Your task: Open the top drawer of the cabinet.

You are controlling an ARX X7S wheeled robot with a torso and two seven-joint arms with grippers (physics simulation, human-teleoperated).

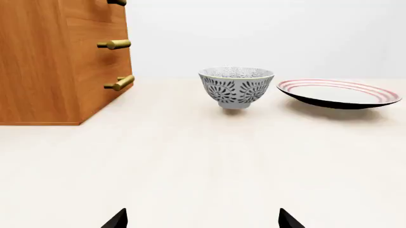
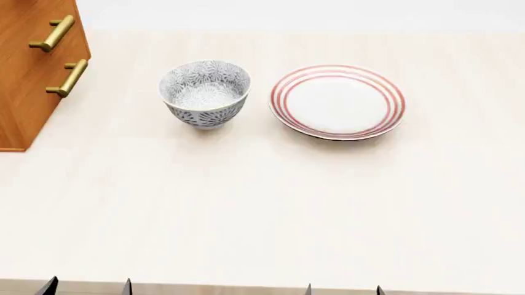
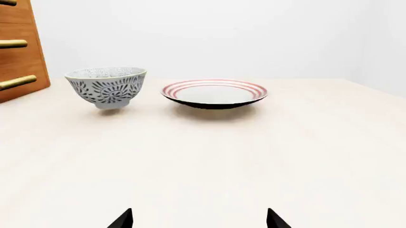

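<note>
The cabinet [image 1: 38, 61] stands on the table at the far left, orange-brown wood with three brass bar handles. The top drawer [image 1: 89, 7] is shut, and only its handle [image 1: 117, 2] peeks in at the frame edge of the left wrist view. In the right wrist view that top drawer handle [image 3: 6, 2] is also cut by the edge. The head view shows the cabinet [image 2: 24, 92] with two lower handles only. My left gripper [image 1: 203, 219] and right gripper [image 3: 199, 219] are both open and empty, low over the table's near edge, far from the cabinet.
A patterned grey bowl [image 2: 204, 92] sits right of the cabinet. A white plate [image 2: 338, 101] with red rings lies right of the bowl. The pale table [image 2: 262, 209] stretches between them and my grippers.
</note>
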